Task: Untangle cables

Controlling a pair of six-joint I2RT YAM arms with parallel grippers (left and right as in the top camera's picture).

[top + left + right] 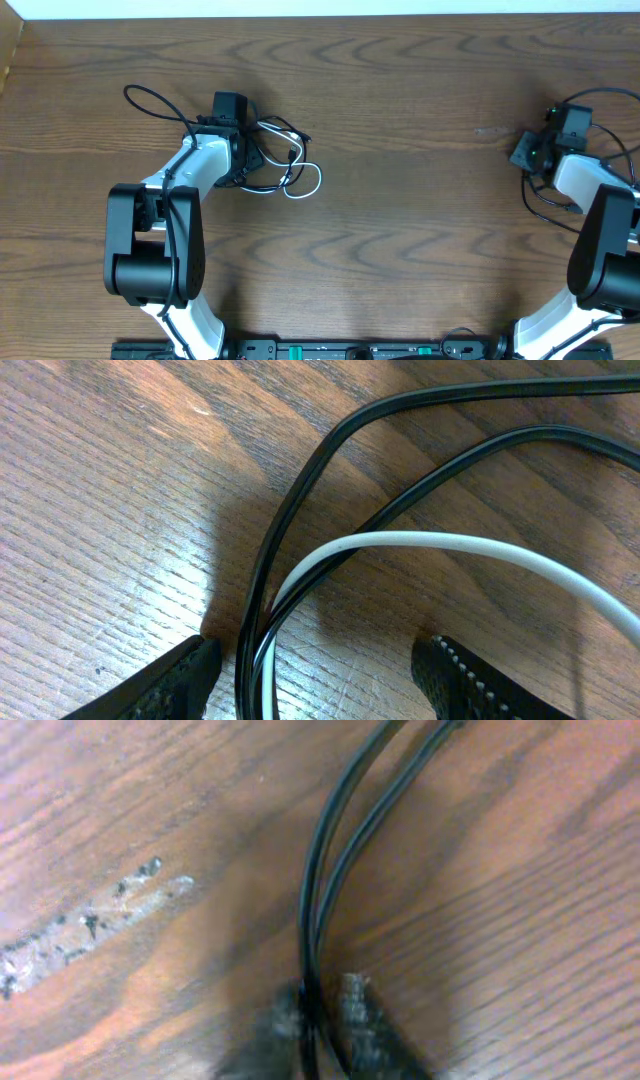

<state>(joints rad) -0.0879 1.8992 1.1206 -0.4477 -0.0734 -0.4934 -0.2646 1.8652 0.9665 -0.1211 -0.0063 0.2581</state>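
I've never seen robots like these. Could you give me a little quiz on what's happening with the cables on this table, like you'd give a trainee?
1. True or false: the left hand is clamped tight on the white cable.
2. What is the right hand pinching? A. the white cable. B. two thin black strands. C. nothing.
3. Fill in: between the left hand's fingers run the white cable and a ___ one.

Key:
1. False. Its fingers stand wide apart, one on each side of the cables.
2. B.
3. Black. The black cable runs beside the white one.
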